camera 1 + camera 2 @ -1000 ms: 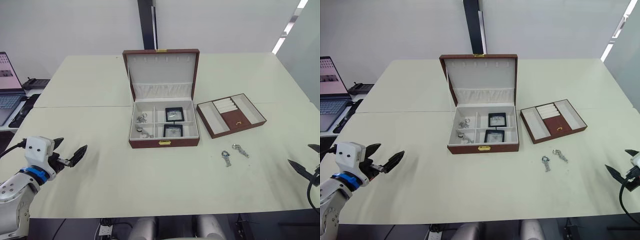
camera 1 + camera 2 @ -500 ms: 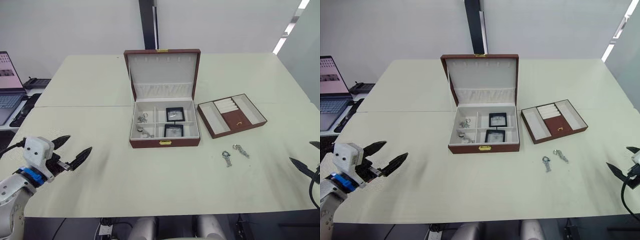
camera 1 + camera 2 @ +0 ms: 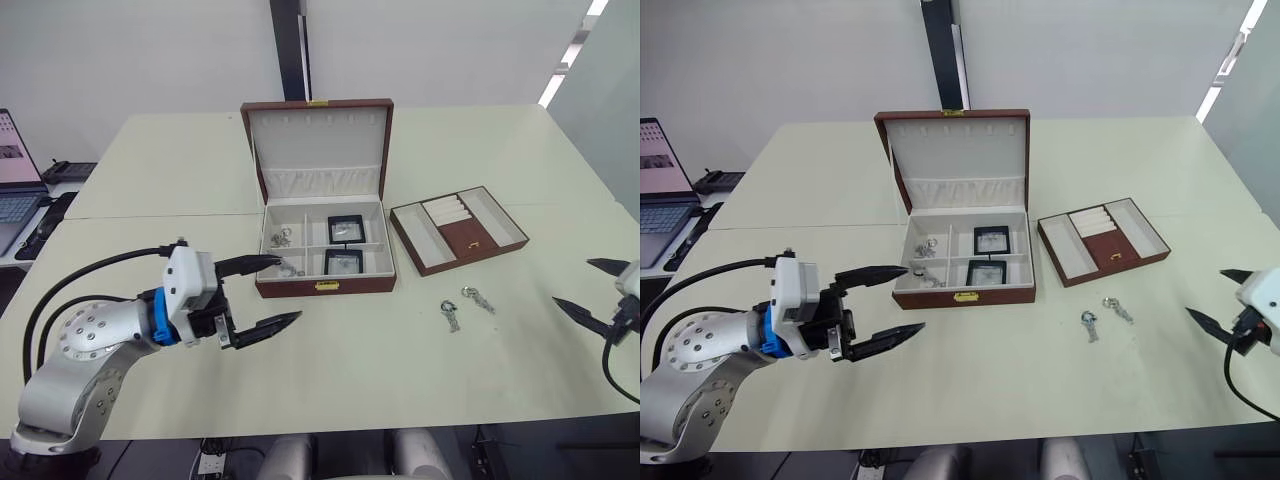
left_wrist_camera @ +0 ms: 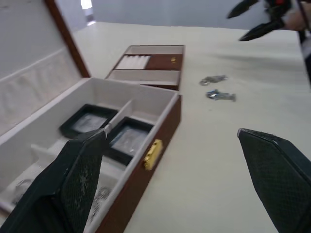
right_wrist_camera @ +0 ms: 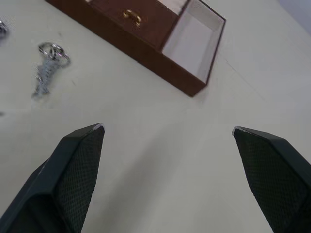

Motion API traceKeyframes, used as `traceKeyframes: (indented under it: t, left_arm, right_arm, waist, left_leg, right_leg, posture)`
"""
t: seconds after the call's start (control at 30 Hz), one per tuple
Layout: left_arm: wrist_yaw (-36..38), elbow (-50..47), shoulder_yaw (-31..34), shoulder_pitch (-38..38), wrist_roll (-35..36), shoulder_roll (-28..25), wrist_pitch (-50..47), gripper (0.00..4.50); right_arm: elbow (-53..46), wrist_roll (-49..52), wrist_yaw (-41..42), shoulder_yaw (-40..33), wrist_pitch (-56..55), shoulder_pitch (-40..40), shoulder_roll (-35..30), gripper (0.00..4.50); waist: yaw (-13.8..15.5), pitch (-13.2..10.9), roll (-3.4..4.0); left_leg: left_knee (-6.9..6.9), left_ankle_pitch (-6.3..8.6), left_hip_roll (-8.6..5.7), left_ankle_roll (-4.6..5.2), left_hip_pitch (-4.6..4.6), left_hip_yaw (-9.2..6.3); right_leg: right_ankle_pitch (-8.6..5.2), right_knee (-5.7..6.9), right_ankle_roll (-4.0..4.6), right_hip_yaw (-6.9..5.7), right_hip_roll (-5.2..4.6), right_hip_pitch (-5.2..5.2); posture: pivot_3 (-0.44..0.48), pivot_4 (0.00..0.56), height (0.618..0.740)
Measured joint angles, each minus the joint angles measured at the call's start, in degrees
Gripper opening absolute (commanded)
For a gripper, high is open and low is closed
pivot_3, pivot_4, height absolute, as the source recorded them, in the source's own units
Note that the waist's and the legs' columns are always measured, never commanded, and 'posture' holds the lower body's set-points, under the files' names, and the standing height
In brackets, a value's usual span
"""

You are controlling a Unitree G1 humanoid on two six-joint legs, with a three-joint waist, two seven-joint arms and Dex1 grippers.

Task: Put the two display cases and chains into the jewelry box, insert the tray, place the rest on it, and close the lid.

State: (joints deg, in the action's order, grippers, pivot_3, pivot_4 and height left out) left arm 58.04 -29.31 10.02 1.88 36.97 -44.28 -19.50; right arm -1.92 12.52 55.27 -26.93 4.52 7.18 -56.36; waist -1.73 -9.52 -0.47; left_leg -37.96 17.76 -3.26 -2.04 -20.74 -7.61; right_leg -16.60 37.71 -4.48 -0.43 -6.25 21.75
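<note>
Jewelry box [image 3: 325, 245] open, both display cases [image 3: 346, 246] inside.
Left gripper [image 3: 268, 292] at its front-left corner, jaws apart, empty; right gripper [image 3: 592, 290] beyond the tray [image 3: 458, 229], jaws apart, seemingly empty.

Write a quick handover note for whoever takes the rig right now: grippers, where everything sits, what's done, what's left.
Left gripper: open, empty, hovering near the box's front-left corner.
Right gripper: open, empty, near the table's right edge.
Reddish-brown wooden jewelry box: cream-lined lid up. Two black-framed display cases in its right compartments, silvery chains in its left ones; that step looks done.
Shallow reddish-brown tray: on the table right of the box, not inserted.
Two small silvery pieces: on the table in front of the tray.
Left: insert tray, load pieces, close lid.
</note>
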Motion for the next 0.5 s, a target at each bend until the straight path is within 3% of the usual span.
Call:
traceKeyframes:
  t: [0.2, 0.5]
  left_arm:
    - [0.43, 0.2, -3.34, 3.38, 0.43, 0.72, -0.8, 4.5]
    - [-0.74, -0.82, -5.89, 7.56, 1.75, 2.68, -3.23, 4.5]
  right_arm:
    - [1.5, -5.67, 0.38, 12.47, 6.52, -12.44, -5.67, 4.48]
    - [13.39, -18.18, 1.68, 31.83, 8.4, -33.47, -4.65, 4.48]
  waist:
    - [0.07, -0.02, -0.02]
    - [0.05, -0.06, -0.01]
  left_leg:
    - [-0.04, -0.08, -0.01, -0.14, -0.05, 0.01]
    - [-0.03, -0.09, -0.01, -0.16, -0.12, 0.01]
  right_leg:
    - [0.0, -0.04, 0.0, -0.03, 0.0, 0.0]
    - [0.0, -0.06, 0.0, -0.04, -0.01, 0.09]
  posture:
    - [0.0, 0.15, 0.74]
    - [0.0, 0.15, 0.74]
